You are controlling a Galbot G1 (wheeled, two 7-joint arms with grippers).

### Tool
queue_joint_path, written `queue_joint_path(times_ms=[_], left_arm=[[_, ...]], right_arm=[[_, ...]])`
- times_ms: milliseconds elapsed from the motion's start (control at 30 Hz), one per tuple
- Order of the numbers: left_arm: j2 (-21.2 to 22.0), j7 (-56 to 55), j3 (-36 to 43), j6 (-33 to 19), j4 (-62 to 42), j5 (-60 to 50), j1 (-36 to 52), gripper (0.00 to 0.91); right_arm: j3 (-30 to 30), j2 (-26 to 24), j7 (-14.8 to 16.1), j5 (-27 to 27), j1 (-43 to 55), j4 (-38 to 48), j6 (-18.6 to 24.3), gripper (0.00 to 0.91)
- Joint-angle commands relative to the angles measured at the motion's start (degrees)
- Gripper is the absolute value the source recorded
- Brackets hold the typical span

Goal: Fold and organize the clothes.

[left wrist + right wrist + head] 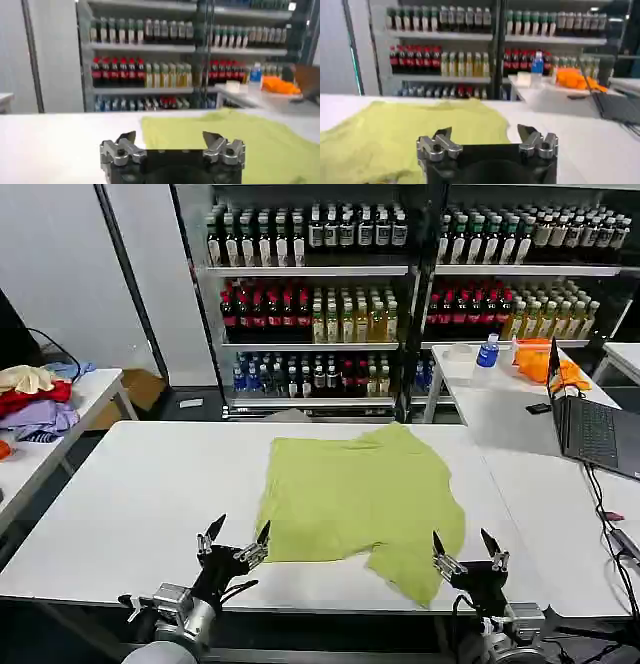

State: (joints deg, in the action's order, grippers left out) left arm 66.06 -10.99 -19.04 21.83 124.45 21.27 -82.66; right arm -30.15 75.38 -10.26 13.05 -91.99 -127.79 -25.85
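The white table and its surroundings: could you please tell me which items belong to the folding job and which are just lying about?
Job: light yellow-green cotton T-shirt.
Lying about: red, purple and cream garment pile; orange cloth; black laptop; blue-capped bottle.

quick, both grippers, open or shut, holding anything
Left gripper: open, holding nothing, at the near table edge beside the T-shirt.
Right gripper: open, holding nothing, by the shirt's near right corner.
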Motion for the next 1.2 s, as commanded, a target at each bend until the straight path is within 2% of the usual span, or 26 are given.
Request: queue_joint_path(times_ms=[33,600,633,667,700,733,767,833,1200], left_arm=[[-2.5,-1.8,3.1,11.2,-3.1,1.4,2.0,0.907],[-2.3,-2.6,7.9,11.2,-10.6,1.3,6.5,0.907],[-2.3,-2.6,8.0,11.2,-10.8,1.4,6.6,0.907],[-2.2,-2.5,8.0,11.2,-10.9,1.5,6.8,0.705],[-2.3,-2.5,8.1,11.3,-11.1,1.6,6.9,0.494],[-2.3,-2.4,8.2,11.3,-11.2,1.7,7.1,0.151],[-2.4,-2.3,8.3,11.3,-11.3,1.8,7.1,0.060],[-2.4,-2.2,8.3,11.2,-11.7,1.9,7.3,0.020],[-2.3,-2.2,8.6,11.2,-12.3,2.5,7.3,0.020]], right_arm=[[2.3,0.1,-2.5,0.1,-0.1,1.8,-5.3,0.907],[6.4,2.7,-3.7,-1.0,0.2,5.2,-6.7,0.907],[6.5,2.8,-3.8,-0.9,0.2,5.3,-6.8,0.786],[6.5,2.9,-3.8,-0.9,0.3,5.4,-6.8,0.403],[6.6,3.0,-4.0,-0.8,0.4,5.6,-6.9,0.232],[6.7,3.1,-4.0,-0.7,0.5,5.8,-6.9,0.010],[6.7,3.1,-4.1,-0.6,0.5,5.8,-6.9,0.000],[7.0,3.3,-4.2,-0.3,0.7,6.3,-7.0,0.000],[8.1,3.5,-4.2,-0.1,0.8,6.7,-7.2,0.000]])
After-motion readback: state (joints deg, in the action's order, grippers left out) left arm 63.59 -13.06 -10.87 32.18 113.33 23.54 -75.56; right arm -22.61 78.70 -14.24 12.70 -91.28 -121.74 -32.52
